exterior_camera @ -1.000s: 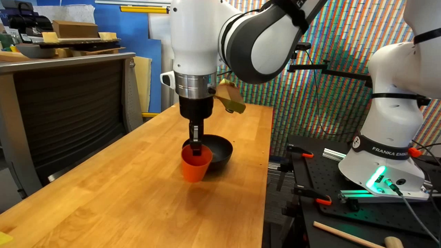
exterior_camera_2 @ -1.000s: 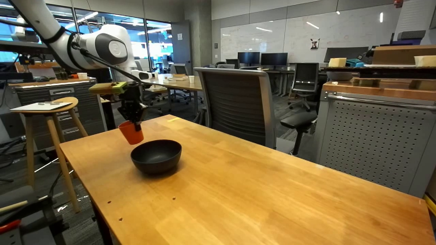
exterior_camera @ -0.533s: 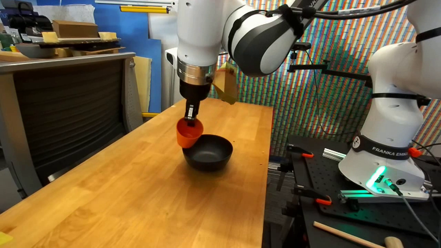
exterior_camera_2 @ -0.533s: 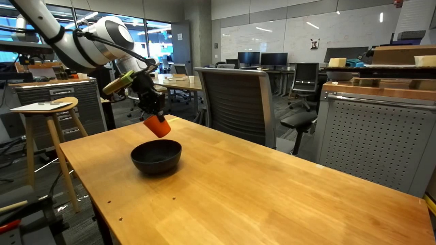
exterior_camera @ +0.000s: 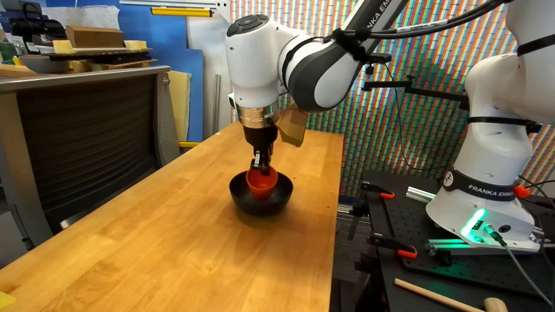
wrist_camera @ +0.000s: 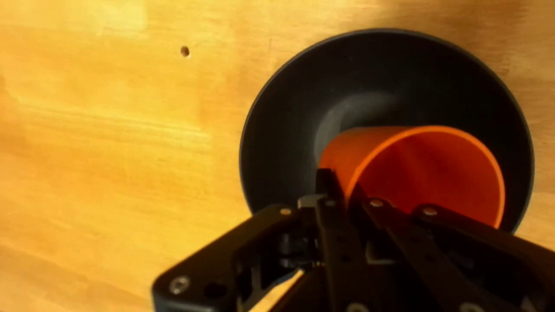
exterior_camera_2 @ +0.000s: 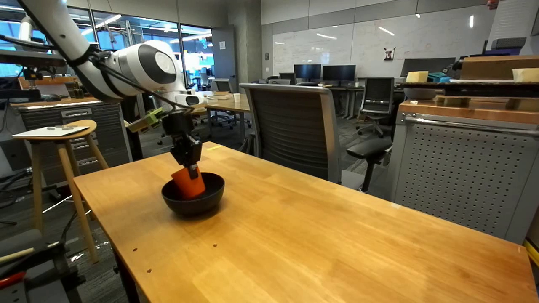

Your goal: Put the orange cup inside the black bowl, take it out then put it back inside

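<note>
We see the orange cup (exterior_camera_2: 188, 186) inside the black bowl (exterior_camera_2: 194, 207), long axis leaning: mouth up-left, base down-right in an exterior view; mouth right in the wrist view. Our gripper (wrist_camera: 341, 184) pinches its wall at the rim, jaws nearly together. We can't tell if the base touches the bowl.

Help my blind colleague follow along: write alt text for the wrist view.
A black two-fingered robot gripper pinches the wall of a plain orange tapered cup, tilted inside a smooth round black bowl. The bowl sits on a light wooden tabletop with a small dark hole at upper left.
</note>
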Robot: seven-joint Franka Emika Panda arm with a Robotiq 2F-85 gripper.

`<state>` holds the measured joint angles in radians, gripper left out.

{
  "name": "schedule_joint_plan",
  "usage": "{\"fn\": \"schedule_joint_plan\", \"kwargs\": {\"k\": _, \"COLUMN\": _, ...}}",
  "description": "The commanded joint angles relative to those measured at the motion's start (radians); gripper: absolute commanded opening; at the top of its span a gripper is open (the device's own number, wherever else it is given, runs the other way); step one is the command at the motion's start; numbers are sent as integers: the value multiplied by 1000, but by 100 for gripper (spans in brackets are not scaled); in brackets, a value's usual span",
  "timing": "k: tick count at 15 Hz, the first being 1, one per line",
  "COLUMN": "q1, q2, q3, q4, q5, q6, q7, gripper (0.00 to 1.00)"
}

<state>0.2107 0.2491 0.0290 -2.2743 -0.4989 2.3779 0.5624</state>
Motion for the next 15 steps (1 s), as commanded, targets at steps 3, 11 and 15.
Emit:
{"fn": "schedule_joint_plan", "kwargs": {"k": 3, "q1": -67, "q2": 57, "q3": 32, "q4": 21, "q5": 325, "q6": 7, "q7": -219, "gripper": 6}}
{"fn": "schedule_joint_plan", "kwargs": {"k": 11, "q1": -55, "q2": -38, "q3": -8, "q4": 26, "q5": 257, "q6": -7, "q7": -259, "gripper": 75}}
{"fn": "schedule_joint_plan", "kwargs": {"k": 15, "q1": -83, "q2": -159, "q3": 29, "q4": -40, "q5": 330, "q6": -73, "q7": -416, "gripper": 100}}
